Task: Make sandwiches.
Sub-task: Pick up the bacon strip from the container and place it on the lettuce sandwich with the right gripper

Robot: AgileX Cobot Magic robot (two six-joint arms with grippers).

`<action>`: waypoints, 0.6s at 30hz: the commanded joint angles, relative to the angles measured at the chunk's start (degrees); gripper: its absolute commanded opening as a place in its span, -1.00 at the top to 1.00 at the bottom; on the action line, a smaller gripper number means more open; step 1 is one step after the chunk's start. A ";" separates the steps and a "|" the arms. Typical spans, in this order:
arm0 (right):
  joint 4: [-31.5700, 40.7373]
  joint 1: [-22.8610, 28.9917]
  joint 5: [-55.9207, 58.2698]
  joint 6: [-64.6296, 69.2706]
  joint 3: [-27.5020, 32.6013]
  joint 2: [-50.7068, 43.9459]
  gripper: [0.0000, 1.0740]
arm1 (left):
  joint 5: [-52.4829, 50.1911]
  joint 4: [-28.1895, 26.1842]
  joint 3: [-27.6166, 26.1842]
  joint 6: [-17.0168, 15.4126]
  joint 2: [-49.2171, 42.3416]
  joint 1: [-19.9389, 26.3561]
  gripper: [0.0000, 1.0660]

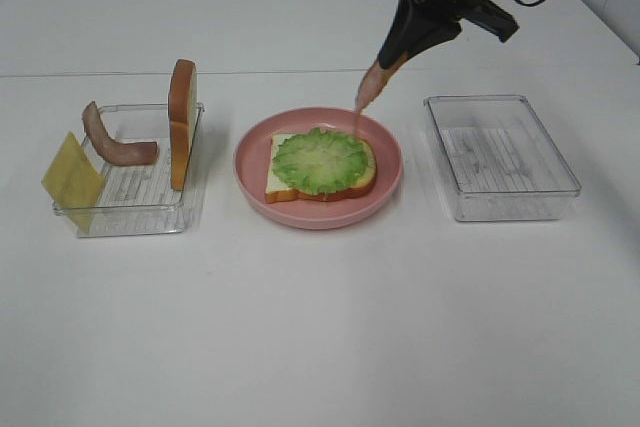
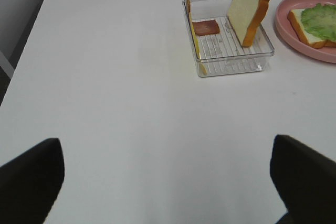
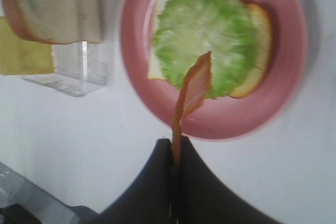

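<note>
On the pink plate (image 1: 250, 172) lies a bread slice (image 1: 362, 179) topped with a round green lettuce leaf (image 1: 322, 158). My right gripper (image 1: 392, 55) is shut on a brown-red bacon strip (image 1: 368, 90) that hangs above the plate's far right rim; it also shows in the right wrist view (image 3: 193, 88). The left clear tray (image 1: 128, 212) holds a second bread slice (image 1: 181, 121) standing upright, another bacon strip (image 1: 115, 143) and a yellow cheese square (image 1: 72, 179) leaning on its left wall. My left gripper (image 2: 167, 182) is open over bare table, out of the exterior view.
A clear tray (image 1: 500, 157) with nothing in it stands right of the plate. A table seam (image 1: 250, 73) runs across the back. White tabletop stretches in front of the plate and trays.
</note>
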 commanded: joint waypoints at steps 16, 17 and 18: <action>11.06 5.21 -6.65 -7.28 -2.46 8.37 1.00 | -0.23 0.00 -0.11 0.00 -0.92 -0.06 -0.92; 11.34 5.90 -6.59 -7.28 -3.67 9.63 1.00 | -0.23 0.00 -0.11 0.00 -0.92 -0.06 -0.92; 11.34 5.90 -6.59 -7.28 -3.67 9.63 1.00 | -0.23 0.00 -0.11 0.00 -0.92 -0.06 -0.92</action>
